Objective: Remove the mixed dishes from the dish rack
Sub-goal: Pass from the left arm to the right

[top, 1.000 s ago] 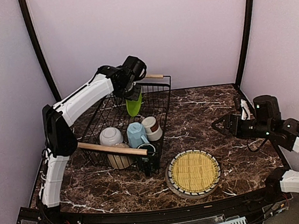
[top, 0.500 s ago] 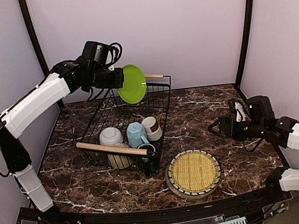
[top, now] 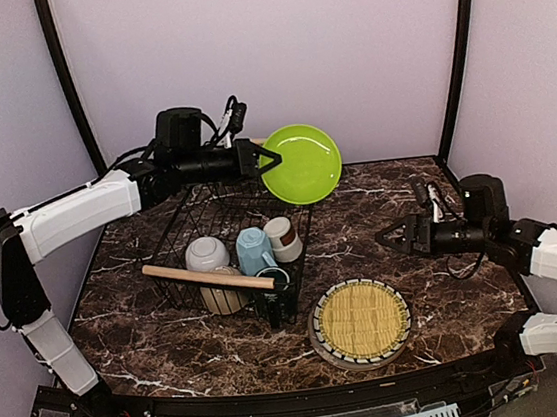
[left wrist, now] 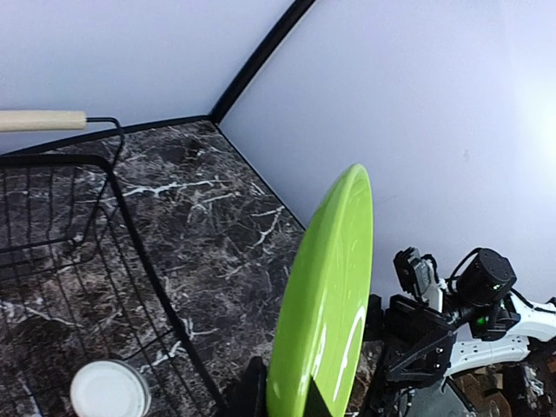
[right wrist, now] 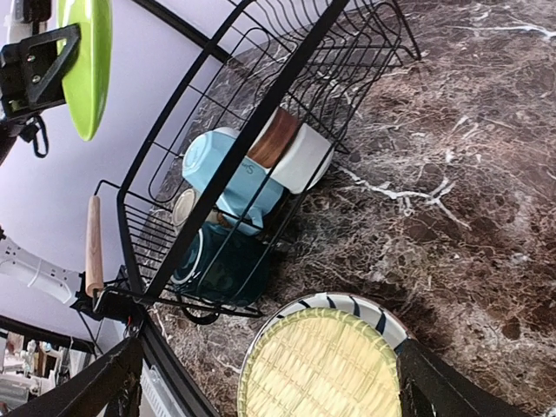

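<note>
While the left gripper (top: 253, 159) is clamped on the rim of a lime-green plate (top: 301, 164), that plate hangs in the air above the far right corner of the dish rack (top: 209, 276), clear of the wires and touching nothing else. It sticks out rightward from the fingertips, standing nearly on edge with its face tilted toward the overhead camera; the left wrist view shows it edge-on. The right gripper (top: 402, 236), jaws spread wide and empty, hovers over the marble table (top: 174, 351) lower down and well to the right of the plate, so the left arm alone has the dish. The striped-rimmed plate (top: 360, 320) with a straw-yellow centre lies on the table below and nearer than the green one, just beside the rack's near right corner. Setting the green plate down probably means swinging it right and toward the front, then laying it flat. A light blue mug (top: 254, 248), a brown-white cup (top: 283, 237) and a white bowl (top: 206, 253) sit inside the rack.
</note>
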Robot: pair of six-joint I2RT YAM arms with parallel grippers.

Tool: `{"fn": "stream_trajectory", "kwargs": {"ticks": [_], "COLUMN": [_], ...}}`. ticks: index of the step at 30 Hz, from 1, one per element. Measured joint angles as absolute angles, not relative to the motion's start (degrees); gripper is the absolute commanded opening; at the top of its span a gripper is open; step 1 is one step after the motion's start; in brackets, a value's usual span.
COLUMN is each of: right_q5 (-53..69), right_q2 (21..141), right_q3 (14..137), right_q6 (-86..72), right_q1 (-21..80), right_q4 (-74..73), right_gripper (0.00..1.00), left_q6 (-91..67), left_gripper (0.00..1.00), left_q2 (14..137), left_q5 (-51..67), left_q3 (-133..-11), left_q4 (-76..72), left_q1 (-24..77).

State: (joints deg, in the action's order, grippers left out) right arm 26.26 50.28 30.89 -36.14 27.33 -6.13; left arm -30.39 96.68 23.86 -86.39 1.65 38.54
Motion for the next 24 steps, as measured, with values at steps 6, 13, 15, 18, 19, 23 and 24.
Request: {"fn": "stream_trajectory", "kwargs": {"ticks": [6, 13, 15, 18, 19, 23, 24], "right_q5": [31.11, 32.40, 32.80, 34.04, 34.54, 36.53, 37.17], "right_q2": [49.56, 49.34, 50.37, 52.45, 52.80, 53.56, 53.78], "right_q3": [30.11, 30.11, 30.30, 30.83, 30.92, 31.05, 31.07], "right_q6": [-36.80, -37.87, -38.19, -38.83, -38.63, -39.68, -40.01], "right_q1": [27.33, 26.74, 25.82, 24.40, 24.12, 23.27, 23.18], "right_q4": [-1.61, 1.69, 2.17, 3.27, 3.70, 6.24, 7.14], "right_gripper": [0.99, 0.95, 0.84, 0.70, 0.66, 0.51, 0.47], "left_q6": [-33.74, -33.91, -33.91, -33.87, -33.87, -33.67, -33.67], "left_gripper": [0.01, 0.01, 0.01, 0.01, 0.01, 0.01, 0.01], "left_q2": [102.19, 105.86, 106.02, 106.08, 106.08, 106.17, 106.28], "left_q5": [29.58, 32.05, 32.73, 33.65, 33.74, 34.06, 34.06], "left_q3": [-86.39, -86.39, -86.41, -86.46, -86.46, -86.48, -86.48], "left_q4": [-2.59, -2.48, -2.50, -2.50, -2.50, -2.48, -2.48], "left_q1": [42.13, 45.28, 45.93, 46.59, 46.74, 47.40, 47.53]}}
